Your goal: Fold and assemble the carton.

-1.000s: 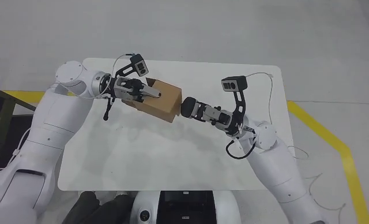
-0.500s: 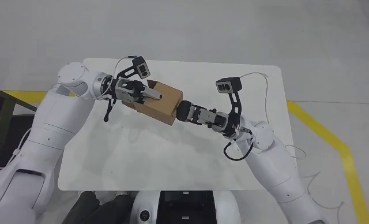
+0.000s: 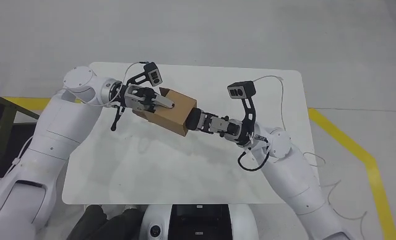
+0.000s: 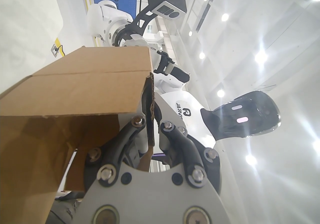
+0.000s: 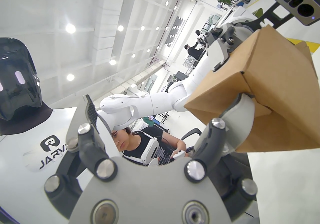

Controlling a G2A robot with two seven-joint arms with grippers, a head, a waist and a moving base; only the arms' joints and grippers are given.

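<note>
Over far half of the table (image 3: 185, 172), clamping wall of carton (image 3: 175, 111) with left gripper (image 4: 150, 110), touching its end with right gripper (image 5: 165, 105), fingers (image 5: 238, 112) wide apart

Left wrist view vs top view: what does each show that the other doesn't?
Left wrist view: the left gripper shut on the raw edge of one carton wall, a finger each side. Top view: the white table below, and the right gripper against the carton's opposite end. Both: the brown carton held between the two arms.
</note>
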